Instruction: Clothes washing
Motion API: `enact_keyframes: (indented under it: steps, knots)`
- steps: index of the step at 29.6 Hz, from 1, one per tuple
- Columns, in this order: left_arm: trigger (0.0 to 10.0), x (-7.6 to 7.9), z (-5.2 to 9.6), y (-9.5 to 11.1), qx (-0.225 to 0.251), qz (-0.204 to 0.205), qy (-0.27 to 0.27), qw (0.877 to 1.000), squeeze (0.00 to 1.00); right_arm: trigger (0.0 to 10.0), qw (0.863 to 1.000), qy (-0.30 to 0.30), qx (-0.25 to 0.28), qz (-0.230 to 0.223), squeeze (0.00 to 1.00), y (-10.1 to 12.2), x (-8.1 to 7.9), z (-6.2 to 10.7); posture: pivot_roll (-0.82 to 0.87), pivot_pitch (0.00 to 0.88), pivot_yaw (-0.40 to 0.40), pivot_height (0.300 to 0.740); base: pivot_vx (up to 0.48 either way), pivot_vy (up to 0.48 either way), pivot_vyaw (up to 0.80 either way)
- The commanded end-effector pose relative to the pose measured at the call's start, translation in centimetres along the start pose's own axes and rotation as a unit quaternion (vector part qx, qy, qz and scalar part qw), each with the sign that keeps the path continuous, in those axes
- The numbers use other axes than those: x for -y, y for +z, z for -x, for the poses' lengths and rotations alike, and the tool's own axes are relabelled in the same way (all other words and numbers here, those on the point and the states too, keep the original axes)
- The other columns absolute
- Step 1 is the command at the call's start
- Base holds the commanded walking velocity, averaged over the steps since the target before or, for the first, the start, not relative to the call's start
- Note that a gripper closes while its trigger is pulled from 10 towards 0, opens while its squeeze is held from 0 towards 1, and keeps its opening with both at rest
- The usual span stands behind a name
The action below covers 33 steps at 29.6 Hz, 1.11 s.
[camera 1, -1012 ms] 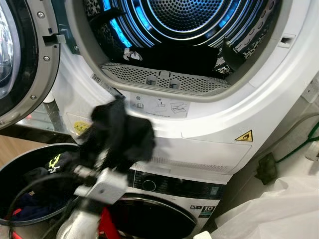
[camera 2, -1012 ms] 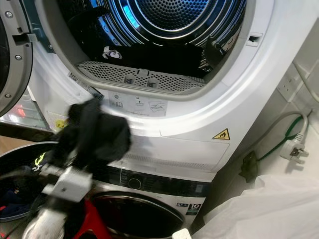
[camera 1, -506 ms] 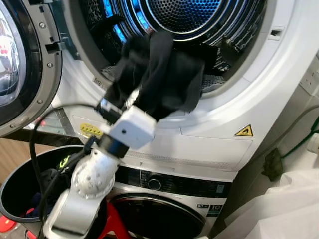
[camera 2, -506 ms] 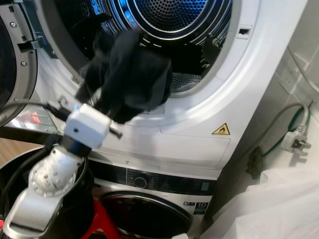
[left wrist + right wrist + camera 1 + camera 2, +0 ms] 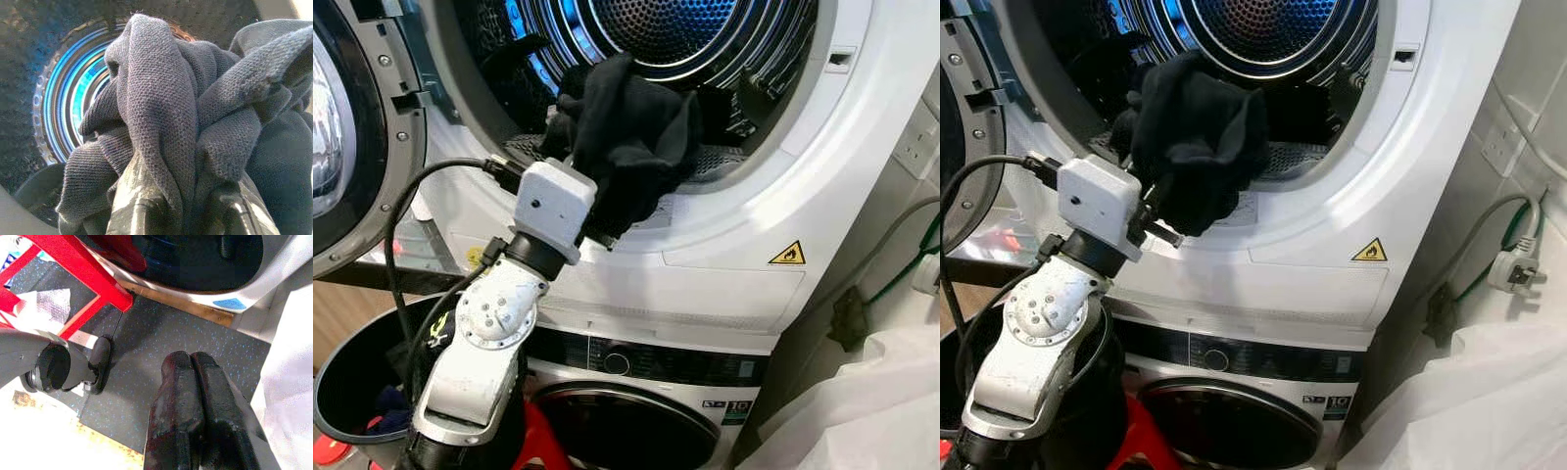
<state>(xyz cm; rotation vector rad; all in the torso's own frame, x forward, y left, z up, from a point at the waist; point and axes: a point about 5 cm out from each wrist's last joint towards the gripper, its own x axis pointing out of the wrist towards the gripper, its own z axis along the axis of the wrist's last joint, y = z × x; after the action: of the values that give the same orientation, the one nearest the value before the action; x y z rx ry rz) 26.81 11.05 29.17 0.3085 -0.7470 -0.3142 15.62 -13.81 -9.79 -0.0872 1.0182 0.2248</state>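
At about nine o'clock the laundry basket (image 5: 352,392) is sitting on the floor beside the stacked machines. The left tool (image 5: 607,211) is pinching a bunched dark garment (image 5: 631,137) and holding it at the lip of the upper drum opening (image 5: 705,59), the cloth draping toward twelve o'clock from the fingers. The drum lies straight ahead of the garment, so the coming move probably calls for a short push inward. The left wrist view is showing the knit weave and the blue-lit drum behind. The right tool (image 5: 200,396), fingers pressed together, is hanging over the floor (image 5: 161,323)
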Motion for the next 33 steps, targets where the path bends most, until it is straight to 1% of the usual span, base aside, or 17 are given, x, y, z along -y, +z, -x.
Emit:
enact_keyframes:
  steps: [1,2,4,9,13,16,19,23,33]
  knots:
    - [10.0,-0.3,-0.5,1.5,0.039,-0.019,-0.011,0.999,0.0,10.0,1.0,-0.002,-0.009,-0.005,0.0,-0.5,0.0,0.1,0.19,0.0,0.038,0.74,0.0,0.0,0.0]
    - [10.0,-0.2,-0.6,1.8,0.046,-0.028,-0.019,0.998,0.0,10.0,1.0,-0.003,-0.011,-0.007,0.0,-0.6,0.0,0.1,0.19,0.0,0.038,0.74,0.0,0.0,0.0]
    - [10.0,-0.1,-0.6,2.0,0.049,-0.029,-0.023,0.998,0.0,10.0,1.0,-0.004,-0.013,-0.009,0.0,-0.8,0.0,0.1,0.18,0.0,0.04,0.74,0.0,0.0,0.0]
    - [10.0,-0.4,-0.8,1.5,0.043,-0.044,-0.034,0.998,0.0,10.0,1.0,-0.007,-0.02,-0.015,0.0,-1.4,0.0,0.3,0.18,0.0,0.046,0.74,0.0,0.0,0.0]
    - [10.0,-1.1,-1.4,1.8,0.054,-0.058,-0.024,0.997,0.0,10.0,0.999,-0.011,-0.03,-0.023,0.0,-2.0,0.1,0.4,0.17,0.0,0.056,0.74,0.0,0.0,0.0]
    - [10.0,-1.3,-1.4,1.9,0.055,-0.06,-0.022,0.996,0.0,10.0,0.999,-0.012,-0.034,-0.027,0.0,-2.3,0.1,0.5,0.16,0.0,0.06,0.74,0.0,0.0,0.0]
    - [10.0,-1.5,-1.4,1.7,0.055,-0.072,-0.027,0.995,0.0,10.0,0.998,-0.015,-0.044,-0.032,0.0,-2.9,0.3,0.6,0.16,0.0,0.066,0.74,0.0,0.0,0.0]
    - [10.0,-1.7,-1.5,1.7,0.053,-0.073,-0.023,0.996,0.0,10.0,0.998,-0.018,-0.054,-0.035,0.0,-3.6,0.6,0.8,0.16,0.0,0.07,0.74,0.0,0.0,0.0]
    - [10.0,-2.1,-1.7,1.6,0.057,-0.079,-0.013,0.995,0.0,10.0,0.997,-0.022,-0.055,-0.039,0.0,-3.6,0.9,0.9,0.15,0.0,0.065,0.74,0.25,0.0,0.0]
